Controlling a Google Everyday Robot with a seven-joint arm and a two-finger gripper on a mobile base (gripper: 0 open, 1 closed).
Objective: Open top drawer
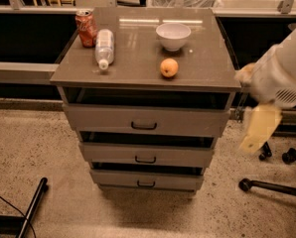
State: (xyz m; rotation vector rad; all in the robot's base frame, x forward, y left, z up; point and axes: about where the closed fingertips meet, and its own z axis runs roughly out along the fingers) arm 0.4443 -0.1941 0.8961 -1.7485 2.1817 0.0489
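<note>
The top drawer (145, 121) is the widest and tallest of three grey drawers in a small cabinet, with a small dark loop handle (144, 126) at its centre. It stands closed, with a dark gap above its front. My arm comes in from the right edge, blurred. The gripper (257, 130) hangs at the right of the cabinet, level with the top drawer's right end and apart from the handle.
On the cabinet top (138, 68) lie a red soda can (86, 28), a clear plastic bottle (104, 47) on its side, a white bowl (173, 35) and an orange (169, 67). Two narrower drawers (145, 155) sit below. Chair legs with castors (272, 182) stand at right, a dark bar (31, 207) at lower left.
</note>
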